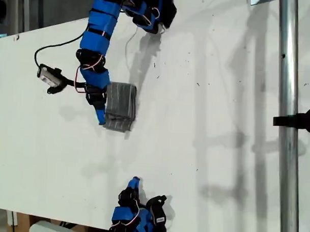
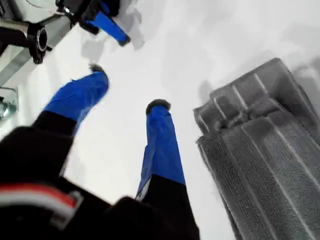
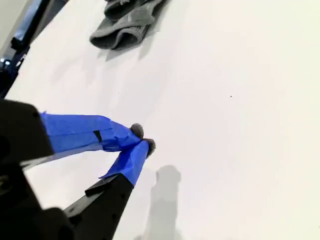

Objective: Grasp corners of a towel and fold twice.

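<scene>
Fingers [image 2: 155, 107] apart beside folded towel [image 2: 265, 155]

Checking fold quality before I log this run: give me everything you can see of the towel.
The towel is grey cloth with fine pale stripes, folded into a compact, thick rectangle of several layers, lying flat on the white table, toward the exterior view's left. The layered edges show in the first wrist view, slightly uneven, with rumpled folds at one end. My first gripper stands just beside it, jaws open and empty, apparently not touching it. My second gripper is shut and well away from it.
</scene>
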